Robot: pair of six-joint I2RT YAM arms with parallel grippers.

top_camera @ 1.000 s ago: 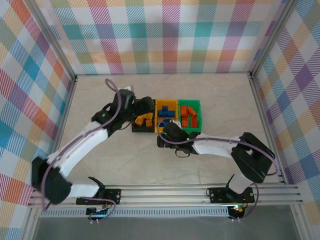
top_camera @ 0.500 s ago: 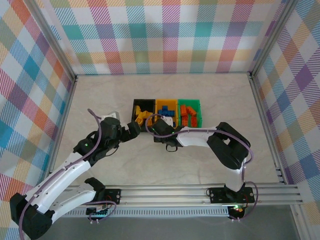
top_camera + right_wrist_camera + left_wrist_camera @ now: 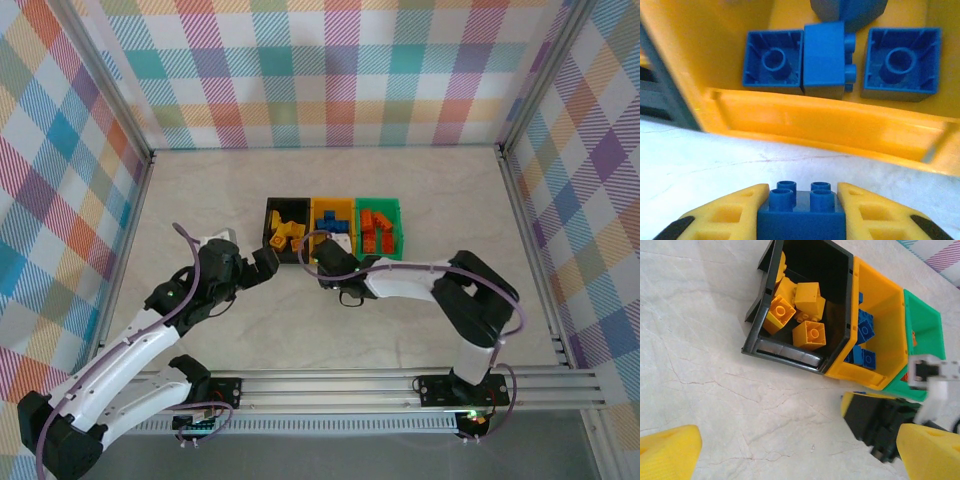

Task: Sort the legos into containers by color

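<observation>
A blue brick, studs facing up, sits between the yellow fingers of the right gripper, whose jaws press its two opposite flat side walls and so grasp it. It lies at table level, just near of the yellow bin; whether it rests on the surface or is lifted clear cannot be told. Judged from its form, the brick is light, rigid and not fragile, with smooth moulded sides that may slip. The best hold is therefore across the flat walls below the studs and centred, so that it does not pivot. Other blue bricks lie inside the yellow bin, just beyond its near wall. To the left, touching it, stands the black bin, which holds yellow bricks. To the right stands the green bin, which holds orange bricks. The left gripper hovers near and left of the black bin, with its jaws spread wide over bare table and nothing between them.
</observation>
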